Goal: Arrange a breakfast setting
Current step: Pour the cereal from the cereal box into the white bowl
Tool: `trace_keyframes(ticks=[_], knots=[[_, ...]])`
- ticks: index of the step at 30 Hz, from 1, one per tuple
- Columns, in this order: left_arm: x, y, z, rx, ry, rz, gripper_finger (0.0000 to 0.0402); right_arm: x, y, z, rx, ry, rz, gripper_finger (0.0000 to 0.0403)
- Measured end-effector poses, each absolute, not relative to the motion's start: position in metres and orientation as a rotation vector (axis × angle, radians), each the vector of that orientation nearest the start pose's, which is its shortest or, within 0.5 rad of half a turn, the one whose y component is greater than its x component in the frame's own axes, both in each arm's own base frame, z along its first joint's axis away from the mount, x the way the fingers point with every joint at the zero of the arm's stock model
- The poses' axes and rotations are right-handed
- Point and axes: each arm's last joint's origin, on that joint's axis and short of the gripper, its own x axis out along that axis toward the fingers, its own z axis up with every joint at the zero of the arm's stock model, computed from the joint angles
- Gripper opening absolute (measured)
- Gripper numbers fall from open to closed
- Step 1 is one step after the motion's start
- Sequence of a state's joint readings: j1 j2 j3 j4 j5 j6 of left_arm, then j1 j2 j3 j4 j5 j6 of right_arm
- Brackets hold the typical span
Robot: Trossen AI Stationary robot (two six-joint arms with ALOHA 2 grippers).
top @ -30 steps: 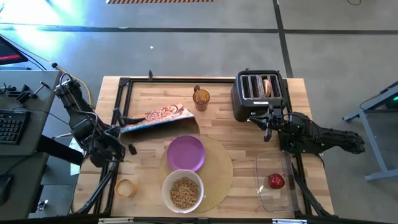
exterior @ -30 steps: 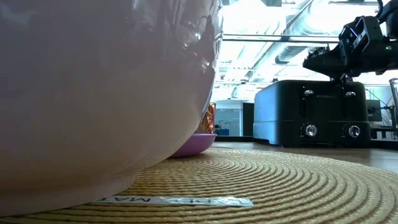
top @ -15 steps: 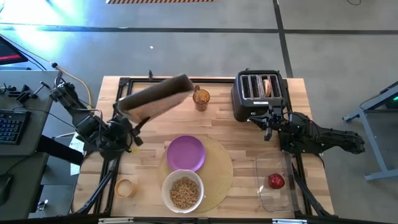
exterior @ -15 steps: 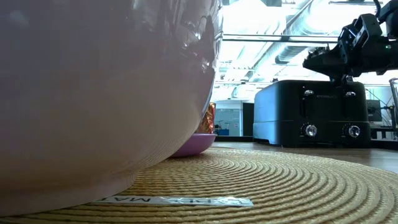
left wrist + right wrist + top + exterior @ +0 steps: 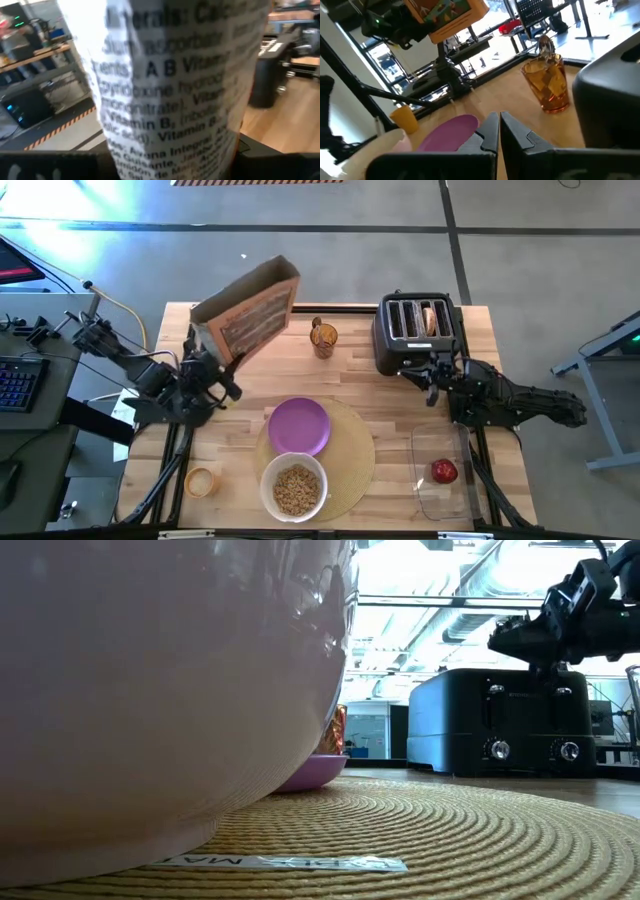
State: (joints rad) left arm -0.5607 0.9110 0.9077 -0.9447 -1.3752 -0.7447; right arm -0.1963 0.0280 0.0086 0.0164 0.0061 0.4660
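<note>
My left gripper (image 5: 205, 368) is part open around a cereal box (image 5: 246, 308), held high over the table's far left. The box's printed side panel (image 5: 175, 90) fills the left wrist view. My right gripper (image 5: 432, 385) is shut and empty just in front of the black toaster (image 5: 415, 330), which has a bagel (image 5: 428, 320) in one slot. A white bowl (image 5: 294, 488) of brown cereal and a purple plate (image 5: 299, 426) sit on the round tan mat (image 5: 355, 455). A red apple (image 5: 444, 471) lies in a clear container (image 5: 425, 490). My left gripper holds the cereal box by its lower end (image 5: 207, 345), pinched between the two fingers, with the printed side panel (image 5: 125, 155) facing the wrist. The box is lifted clear of the table and stands tilted, with its open top end up and toward the far right.
An amber glass (image 5: 322, 337) with a metal utensil in it stands left of the toaster; it also shows in the right wrist view (image 5: 547, 82). A small yellow cup (image 5: 201, 481) sits near the front left. In the low view the bowl (image 5: 150, 690) blocks the left half.
My left gripper has gone toward the far edge, tipping back. The cereal box was lying nearly level, with its open end toward the plate. It has swung up to a tilted, near-upright stand over the far left.
</note>
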Motion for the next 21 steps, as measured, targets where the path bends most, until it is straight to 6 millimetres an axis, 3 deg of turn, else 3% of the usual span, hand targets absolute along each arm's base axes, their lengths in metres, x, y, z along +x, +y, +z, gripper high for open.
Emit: trace_keyframes(ticks=[11, 21], knots=[[0.167, -0.041, 0.296, 0.038, 0.231, 1.052, 0.0149, 0.097, -0.019, 0.166, 0.543, -0.050, -0.190, 0.0000], [0.200, -0.034, 0.266, -0.040, 0.214, 1.186, 0.0149, 0.097, -0.019, 0.166, 0.542, -0.050, -0.188, 0.0000]])
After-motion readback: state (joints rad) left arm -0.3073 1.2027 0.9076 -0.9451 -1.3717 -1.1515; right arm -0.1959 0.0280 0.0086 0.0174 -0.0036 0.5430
